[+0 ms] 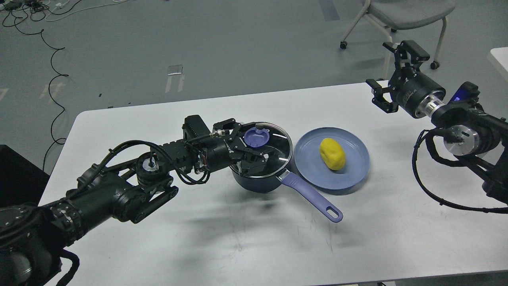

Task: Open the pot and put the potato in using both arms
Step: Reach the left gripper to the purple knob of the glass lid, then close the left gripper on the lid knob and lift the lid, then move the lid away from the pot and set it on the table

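The dark navy pot (257, 183) stands mid-table with its glass lid (279, 147) on and its lavender handle (313, 197) pointing to the front right. My left gripper (249, 142) is low over the lid, open, with one finger on each side of the lavender knob (256, 137). I cannot tell whether the fingers touch the knob. The yellow potato (332, 153) lies on a flat blue plate (317, 182) just right of the pot. My right gripper (381, 66) is open and empty, held high over the table's far right edge, well away from the potato.
The white table (246, 246) ends at the far edge behind the pot. A grey wheeled chair (405, 12) stands on the floor beyond my right gripper. Black cables (53, 79) trail on the floor at far left. A white surface corner (501, 57) shows at the right edge.
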`<state>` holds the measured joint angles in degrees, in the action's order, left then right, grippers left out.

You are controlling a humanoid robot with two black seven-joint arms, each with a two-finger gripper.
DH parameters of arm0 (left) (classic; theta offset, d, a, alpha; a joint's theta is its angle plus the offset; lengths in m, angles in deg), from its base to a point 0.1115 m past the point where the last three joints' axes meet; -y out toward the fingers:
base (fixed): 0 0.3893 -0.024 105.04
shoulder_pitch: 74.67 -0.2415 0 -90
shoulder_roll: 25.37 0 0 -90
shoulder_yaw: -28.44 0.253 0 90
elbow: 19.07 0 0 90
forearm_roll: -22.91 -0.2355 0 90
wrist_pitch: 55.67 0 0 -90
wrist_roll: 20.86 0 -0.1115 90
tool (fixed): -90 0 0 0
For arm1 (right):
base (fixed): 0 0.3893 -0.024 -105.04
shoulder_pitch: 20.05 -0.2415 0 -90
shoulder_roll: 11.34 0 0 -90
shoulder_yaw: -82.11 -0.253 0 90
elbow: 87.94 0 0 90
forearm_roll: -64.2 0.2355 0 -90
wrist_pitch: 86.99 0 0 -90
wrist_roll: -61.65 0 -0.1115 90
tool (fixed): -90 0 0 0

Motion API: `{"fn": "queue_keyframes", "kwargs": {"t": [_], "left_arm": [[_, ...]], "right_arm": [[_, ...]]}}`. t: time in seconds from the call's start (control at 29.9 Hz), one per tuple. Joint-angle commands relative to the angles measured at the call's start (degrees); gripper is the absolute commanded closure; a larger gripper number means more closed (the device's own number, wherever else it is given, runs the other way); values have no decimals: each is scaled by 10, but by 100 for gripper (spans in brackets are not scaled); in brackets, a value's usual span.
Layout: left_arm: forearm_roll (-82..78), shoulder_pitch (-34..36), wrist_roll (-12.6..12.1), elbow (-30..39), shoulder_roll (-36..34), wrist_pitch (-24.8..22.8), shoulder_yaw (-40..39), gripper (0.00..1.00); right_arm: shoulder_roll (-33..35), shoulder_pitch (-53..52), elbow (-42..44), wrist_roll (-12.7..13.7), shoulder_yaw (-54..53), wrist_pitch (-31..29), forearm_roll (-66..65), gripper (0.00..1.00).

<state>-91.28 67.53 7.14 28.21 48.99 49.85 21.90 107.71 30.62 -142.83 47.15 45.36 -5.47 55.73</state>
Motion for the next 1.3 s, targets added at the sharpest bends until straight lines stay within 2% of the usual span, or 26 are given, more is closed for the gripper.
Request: {"fn": "queue_keyframes", "kwargs": {"t": [0.0,0.07,0.17,0.27,0.57,0.9,1.2,1.27], "left_arm": [[3,1,0,0,0,1,2,14],[3,1,0,0,0,1,1,20],[3,4,0,0,0,1,2,38],[3,6,0,0,-1,1,2,45],[5,6,0,0,-4,1,2,50],[39,33,0,9,-14,0,1,51],[41,57,0,34,-83,-3,2,51],[41,52,0,35,-108,0,2,56]], "right_arm": [[0,0,11,0,4,1,0,0],[0,0,14,0,4,1,0,0],[0,0,15,0,4,1,0,0],[0,0,22,0,5,0,0,0],[-2,0,29,0,5,0,-1,0],[-6,0,36,0,5,0,-1,0],[-7,-8,34,0,5,-2,-1,0],[-7,-9,34,0,5,-2,-1,0]]}}
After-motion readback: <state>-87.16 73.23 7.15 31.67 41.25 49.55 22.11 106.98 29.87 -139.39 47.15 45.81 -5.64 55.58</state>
